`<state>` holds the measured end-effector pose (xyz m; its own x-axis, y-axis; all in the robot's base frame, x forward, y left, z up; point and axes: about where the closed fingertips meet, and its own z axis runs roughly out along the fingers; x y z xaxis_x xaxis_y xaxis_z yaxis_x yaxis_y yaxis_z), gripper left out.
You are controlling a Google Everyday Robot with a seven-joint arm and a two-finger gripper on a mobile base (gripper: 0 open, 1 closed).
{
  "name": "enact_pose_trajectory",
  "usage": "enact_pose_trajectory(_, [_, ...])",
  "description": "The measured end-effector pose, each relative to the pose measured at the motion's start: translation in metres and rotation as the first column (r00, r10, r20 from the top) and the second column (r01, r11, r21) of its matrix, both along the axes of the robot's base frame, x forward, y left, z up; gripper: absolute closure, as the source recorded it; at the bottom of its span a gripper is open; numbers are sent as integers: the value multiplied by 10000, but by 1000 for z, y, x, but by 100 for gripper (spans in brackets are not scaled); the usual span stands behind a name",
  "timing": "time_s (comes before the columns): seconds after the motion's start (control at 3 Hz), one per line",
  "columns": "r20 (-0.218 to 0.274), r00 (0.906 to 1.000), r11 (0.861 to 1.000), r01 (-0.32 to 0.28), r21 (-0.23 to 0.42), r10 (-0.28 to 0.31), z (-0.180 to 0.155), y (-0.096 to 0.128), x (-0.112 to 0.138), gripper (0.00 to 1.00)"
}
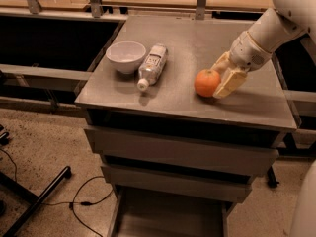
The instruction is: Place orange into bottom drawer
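Robot's claw (217, 81) is down low over the right side of the table (187, 38). It hangs off a white arm (276, 26) that comes in from the top right corner. Its two tan fingers (231, 82) are closed around the orange. It is not lifting anything.

The orange (206, 83) sits on the table top, right at the tips of the claw. It is on the left of the claw. One finger is at the front right of the orange and looks like it touches it. The other finger is just behind the orange. So the orange is partly in the gap between the two fingers.

A white bowl (126, 56) stands on the left part of the table. A clear bottle (151, 65) lies on its side just beside the bowl, well apart from the orange.

Under the table top are three grey drawers. The top two are pushed in. The bottom drawer (168, 218) is pulled out, and its flat grey floor shows, far below the orange.
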<state>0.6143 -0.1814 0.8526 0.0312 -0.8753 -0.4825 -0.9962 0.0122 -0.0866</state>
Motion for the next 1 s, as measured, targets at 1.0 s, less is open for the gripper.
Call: enact_pose_trajectory(1.0, [662, 9978, 9990, 51, 445, -81, 69, -7, -17, 100])
